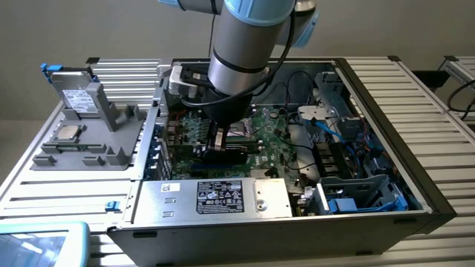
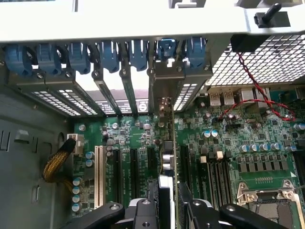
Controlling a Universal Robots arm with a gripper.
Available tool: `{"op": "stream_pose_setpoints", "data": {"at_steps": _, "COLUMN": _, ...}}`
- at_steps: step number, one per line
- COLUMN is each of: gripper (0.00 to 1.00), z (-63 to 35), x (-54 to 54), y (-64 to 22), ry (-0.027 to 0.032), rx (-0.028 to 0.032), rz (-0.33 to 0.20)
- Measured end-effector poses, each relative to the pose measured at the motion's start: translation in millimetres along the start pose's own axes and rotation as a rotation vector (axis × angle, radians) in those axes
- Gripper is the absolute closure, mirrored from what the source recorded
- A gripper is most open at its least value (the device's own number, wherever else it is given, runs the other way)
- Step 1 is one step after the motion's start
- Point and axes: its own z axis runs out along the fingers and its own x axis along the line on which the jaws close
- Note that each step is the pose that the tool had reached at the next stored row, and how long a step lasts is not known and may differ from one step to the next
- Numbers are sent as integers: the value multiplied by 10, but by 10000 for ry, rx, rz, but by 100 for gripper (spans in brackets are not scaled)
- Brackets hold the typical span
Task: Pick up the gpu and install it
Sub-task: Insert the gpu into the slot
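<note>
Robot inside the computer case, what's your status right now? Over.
End effector clamped on gpu. Card upright, edge-on, low over motherboard slots. Red wire off to one side, apart from card.

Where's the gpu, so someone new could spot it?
Look inside the open computer case, over the green motherboard. Under the arm, the tool grips the gpu, a card standing on edge among the black slots, unlike the flat board around it.
</note>
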Motion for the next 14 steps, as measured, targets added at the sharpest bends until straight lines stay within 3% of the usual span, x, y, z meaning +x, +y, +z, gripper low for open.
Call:
{"op": "stream_pose_setpoints", "data": {"at_steps": 2, "gripper": 72, "z": 3, "x": 0, "y": -1, "ry": -2, "rx": -17, "rz": 0}}
{"op": "stream_pose_setpoints", "data": {"at_steps": 3, "gripper": 72, "z": 5, "x": 0, "y": -3, "ry": 1, "rx": -82, "rz": 1}}
{"op": "stream_pose_setpoints", "data": {"at_steps": 5, "gripper": 72, "z": 1, "x": -1, "y": -17, "ry": 26, "rx": -376, "rz": 17}}
{"op": "stream_pose_setpoints", "data": {"at_steps": 8, "gripper": 72, "z": 0, "x": -1, "y": -17, "ry": 29, "rx": -389, "rz": 19}}
{"op": "stream_pose_setpoints", "data": {"at_steps": 14, "gripper": 72, "z": -14, "x": -7, "y": -99, "ry": 29, "rx": -421, "rz": 20}}
